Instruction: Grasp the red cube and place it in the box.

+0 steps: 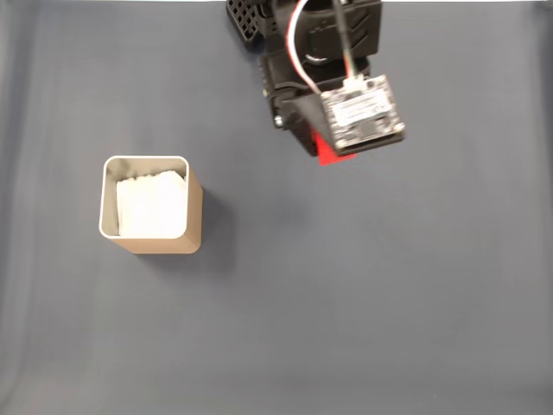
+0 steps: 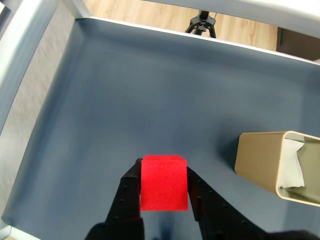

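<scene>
**Desk:** Where is the red cube, and what has hold of it?

**Photographer:** In the wrist view it sits between the two black fingers of the gripper, which are closed narrowly against its left and right faces. It appears lifted clear of the dark blue mat. In the fixed view only a red sliver peeks out beneath the arm's camera board.

**Desk:** Which way does it point?

**Photographer:** It is a cube, so no long axis. One flat face is turned to the wrist camera, its edges square with the fingers.

**Desk:** And the box?

**Photographer:** Upright and open-topped on the mat, well apart from the cube, left of the arm in the fixed view and at the right edge in the wrist view. White lining shows inside.

**Desk:** Any writing?

**Photographer:** A white label on the camera board carries print, too small to read. The cube and box are plain.
</scene>
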Controlling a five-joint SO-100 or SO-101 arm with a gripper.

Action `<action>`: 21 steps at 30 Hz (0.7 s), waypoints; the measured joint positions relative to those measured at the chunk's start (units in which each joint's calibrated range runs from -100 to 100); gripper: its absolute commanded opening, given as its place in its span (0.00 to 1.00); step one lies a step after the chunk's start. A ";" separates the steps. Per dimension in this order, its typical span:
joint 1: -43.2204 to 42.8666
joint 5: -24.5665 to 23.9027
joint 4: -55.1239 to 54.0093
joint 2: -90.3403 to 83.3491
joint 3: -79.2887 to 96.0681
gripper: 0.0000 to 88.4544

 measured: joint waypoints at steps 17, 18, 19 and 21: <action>12.63 -1.71 -6.82 11.23 -4.92 0.00; 13.30 -1.71 -7.15 11.59 -5.01 0.00; 13.90 -1.71 -7.39 11.77 -5.28 0.00; 15.11 -1.76 -7.72 12.30 -5.74 0.00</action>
